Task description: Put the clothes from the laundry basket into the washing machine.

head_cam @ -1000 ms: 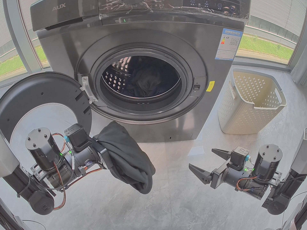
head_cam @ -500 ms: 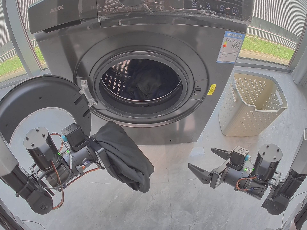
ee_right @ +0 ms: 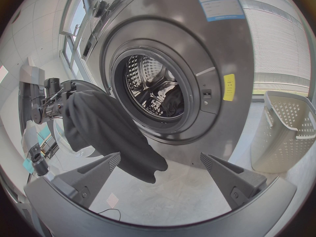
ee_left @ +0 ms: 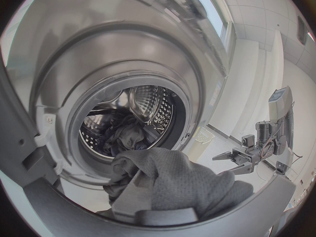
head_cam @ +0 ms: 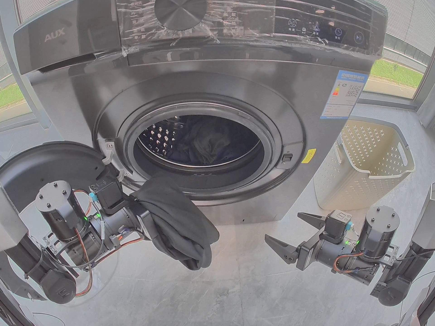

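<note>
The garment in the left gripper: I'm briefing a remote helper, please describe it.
Find the grey washing machine with its door open. Below its opening, the left gripper holds a dark garment draped above the floor. Unlike the clothes in the drum, it hangs outside.

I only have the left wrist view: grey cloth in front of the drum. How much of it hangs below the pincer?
Observer: In the head view the dark garment droops well below the left pincer, and its lowest fold hangs above the floor, lower than the drum opening.
Operator: Anything in the laundry basket?
Observer: The laundry basket, right of the washing machine, shows no clothes in the part of its inside that I can see.
Operator: Is the door in the way?
Observer: The door is swung open on the robot's left, beyond the left arm.
</note>
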### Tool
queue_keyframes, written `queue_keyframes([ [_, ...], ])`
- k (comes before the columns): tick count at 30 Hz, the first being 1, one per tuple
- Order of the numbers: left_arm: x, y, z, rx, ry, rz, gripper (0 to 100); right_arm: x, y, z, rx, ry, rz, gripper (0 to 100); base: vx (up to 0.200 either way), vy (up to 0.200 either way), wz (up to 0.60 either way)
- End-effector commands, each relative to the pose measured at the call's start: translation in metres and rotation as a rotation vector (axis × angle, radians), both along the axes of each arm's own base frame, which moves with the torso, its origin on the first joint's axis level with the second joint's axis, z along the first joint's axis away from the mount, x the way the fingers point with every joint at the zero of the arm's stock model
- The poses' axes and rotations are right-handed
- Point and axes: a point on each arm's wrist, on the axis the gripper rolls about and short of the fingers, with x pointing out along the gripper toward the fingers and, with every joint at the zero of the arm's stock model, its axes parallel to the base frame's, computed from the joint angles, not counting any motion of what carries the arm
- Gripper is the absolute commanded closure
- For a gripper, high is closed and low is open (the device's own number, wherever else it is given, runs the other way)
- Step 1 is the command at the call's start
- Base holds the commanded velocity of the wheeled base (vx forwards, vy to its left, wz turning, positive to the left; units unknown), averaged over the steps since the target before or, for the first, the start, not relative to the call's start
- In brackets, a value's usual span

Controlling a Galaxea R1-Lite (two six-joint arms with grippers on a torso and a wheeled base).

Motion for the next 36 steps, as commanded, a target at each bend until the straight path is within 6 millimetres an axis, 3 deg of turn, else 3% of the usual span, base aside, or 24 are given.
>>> queue_keyframes([
  [1, 0.001, -0.002, -0.005, 0.01, 0.015, -0.006, 100, -0.005, 0.002, -0.002, -0.008, 0.01, 0.019, 0, 0.0, 0.0, 0.0],
  [8, 0.004, -0.009, -0.013, 0.05, 0.021, -0.02, 100, -0.009, 0.004, -0.004, -0.015, 0.018, 0.036, 0, 0.0, 0.0, 0.0],
  [11, 0.015, -0.031, -0.023, 0.054, 0.033, -0.017, 100, -0.013, 0.009, -0.003, -0.011, 0.019, 0.055, 0, 0.0, 0.0, 0.0],
  [19, 0.029, -0.059, -0.026, 0.024, 0.018, -0.045, 100, -0.017, 0.009, -0.004, -0.015, 0.024, 0.064, 0, 0.0, 0.0, 0.0],
  [29, 0.081, -0.087, -0.041, -0.026, -0.021, -0.03, 100, -0.018, 0.01, -0.005, -0.017, 0.028, 0.073, 0, 0.0, 0.0, 0.0],
  [36, 0.119, -0.093, -0.049, -0.058, -0.056, 0.01, 100, -0.018, 0.01, -0.004, -0.017, 0.026, 0.073, 0, 0.0, 0.0, 0.0],
])
